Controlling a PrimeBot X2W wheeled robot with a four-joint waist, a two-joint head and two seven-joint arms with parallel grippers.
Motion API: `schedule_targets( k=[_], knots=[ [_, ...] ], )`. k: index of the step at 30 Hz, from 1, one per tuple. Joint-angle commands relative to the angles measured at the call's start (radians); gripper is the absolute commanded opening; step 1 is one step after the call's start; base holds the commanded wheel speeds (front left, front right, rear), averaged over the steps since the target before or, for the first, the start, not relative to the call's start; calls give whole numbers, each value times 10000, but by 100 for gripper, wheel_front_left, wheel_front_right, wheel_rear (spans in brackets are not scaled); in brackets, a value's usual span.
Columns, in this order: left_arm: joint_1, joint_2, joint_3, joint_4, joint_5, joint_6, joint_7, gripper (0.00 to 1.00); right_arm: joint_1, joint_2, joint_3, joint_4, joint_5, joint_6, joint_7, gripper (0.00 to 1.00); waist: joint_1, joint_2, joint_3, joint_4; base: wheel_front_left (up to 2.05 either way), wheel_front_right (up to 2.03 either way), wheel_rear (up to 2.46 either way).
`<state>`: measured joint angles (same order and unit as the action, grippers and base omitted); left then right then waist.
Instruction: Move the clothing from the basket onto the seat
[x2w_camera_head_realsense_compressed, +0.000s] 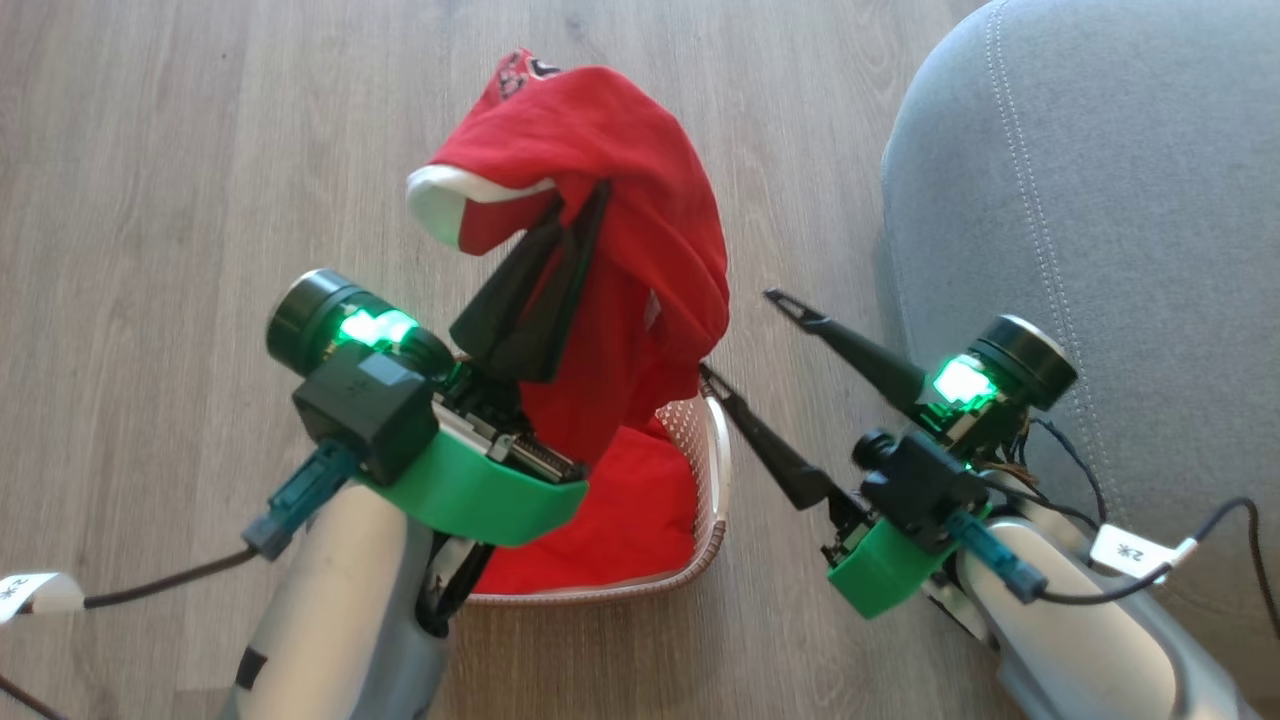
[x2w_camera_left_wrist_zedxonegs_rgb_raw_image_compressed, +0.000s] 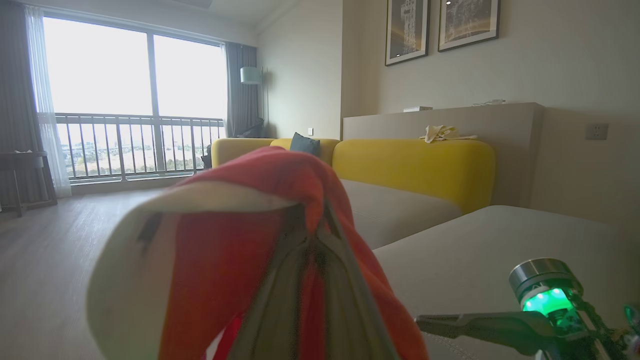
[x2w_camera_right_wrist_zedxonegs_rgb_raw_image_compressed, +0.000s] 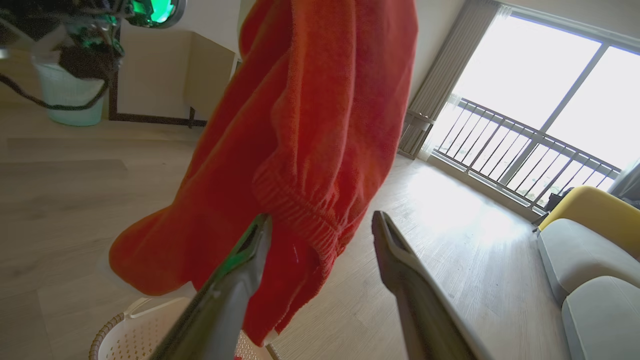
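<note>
Head view: the basket (x2w_camera_head_realsense_compressed: 716, 470) sits on the wooden floor (x2w_camera_head_realsense_compressed: 200, 150), with the seat (x2w_camera_head_realsense_compressed: 1100, 220) off to the robot's right and apart from it.
Left gripper (x2w_camera_head_realsense_compressed: 585, 208): jaws pressed together on a fold of the clothing (x2w_camera_head_realsense_compressed: 640, 160), holding one red garment up above the basket.
Held garment: it drapes over and around the dark fingers (x2w_camera_head_realsense_compressed: 530, 290). A white trim edge (x2w_camera_head_realsense_compressed: 440, 205) is turned to the left and a small dark badge (x2w_camera_head_realsense_compressed: 515, 72) sits at the far top. Its lower part hangs down into the basket.
Rest of the clothing: more red fabric (x2w_camera_head_realsense_compressed: 620, 510) lies on the basket's floor (how many pieces, I cannot tell).
Right gripper (x2w_camera_head_realsense_compressed: 740, 333): jaws spread wide, holding nothing. It sits between the basket and the seat, with one fingertip just at the basket's right rim beside the hanging cloth.
Left wrist view: the red cloth and its white trim bunch over the closed fingers. Beyond are a yellow sofa back (x2w_camera_left_wrist_zedxonegs_rgb_raw_image_compressed: 415, 167) and a big window (x2w_camera_left_wrist_zedxonegs_rgb_raw_image_compressed: 130, 100).
Right wrist view: the garment hangs in front of the two parted fingers, its ribbed red hem (x2w_camera_right_wrist_zedxonegs_rgb_raw_image_compressed: 295, 210) level with the tips. Whether the left-hand finger touches the cloth I cannot tell. The basket's braided rim shows below.
</note>
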<state>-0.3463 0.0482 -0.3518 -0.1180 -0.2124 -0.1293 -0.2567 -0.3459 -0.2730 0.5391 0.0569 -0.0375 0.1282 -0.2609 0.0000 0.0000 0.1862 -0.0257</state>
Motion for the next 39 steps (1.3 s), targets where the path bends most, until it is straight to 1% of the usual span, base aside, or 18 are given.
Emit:
schedule_targets(
  k=[1, 6, 10, 21, 25, 34, 35, 36, 37, 39],
  knots=[
    [-449, 177, 212, -343, -71, -13, -51, 0, -316, -137, 261, -397, -119, 25, -9, 100, 0, 0, 7, 18, 0, 0, 0],
    [-556, 368, -295, -335, -215, -13, -51, 0, -706, -534, 1064, -380, -206, 25, -9, 100, 0, 0, 11, 91, 0, 0, 0],
    [-614, 490, -706, -317, -331, -13, -51, 0, -1012, -650, 1355, -168, -246, 25, -9, 100, 0, 0, -18, 144, 0, 0, 0],
    [-671, 557, -1858, -243, -484, -13, -51, 0, -1234, 99, 1079, 613, 98, 25, -9, 100, 0, 0, -156, 356, 0, 0, 0],
    [-678, 553, -2288, -174, -556, -13, -51, 0, -1266, 383, 1187, 713, 184, 25, -9, 100, 0, 0, -213, 401, 0, 0, 0],
    [-716, 551, -2809, -77, -669, -13, -51, 0, -1312, 836, 1283, 1045, 383, 25, -9, 100, 0, 0, -289, 502, 0, 0, 0],
    [-721, 557, -2843, -72, -685, -13, -51, 0, -1296, 894, 1250, 1093, 464, 25, -9, 65, 0, 0, -297, 517, 0, 0, 0],
    [-724, 563, -2870, -67, -700, -13, -51, 0, -1281, 951, 1221, 1137, 565, 25, -9, 11, 0, 0, -307, 532, 0, 0, 0],
    [-722, 571, -2892, -61, -711, -13, -51, 0, -1269, 1003, 1191, 1138, 663, 25, -9, 0, 0, 0, -317, 545, 0, 0, 0],
    [-705, 595, -2916, -48, -731, -13, -51, 0, -1226, 1077, 1086, 1103, 816, 25, -9, 0, 0, 0, -340, 564, 0, 0, 0]
  ],
)
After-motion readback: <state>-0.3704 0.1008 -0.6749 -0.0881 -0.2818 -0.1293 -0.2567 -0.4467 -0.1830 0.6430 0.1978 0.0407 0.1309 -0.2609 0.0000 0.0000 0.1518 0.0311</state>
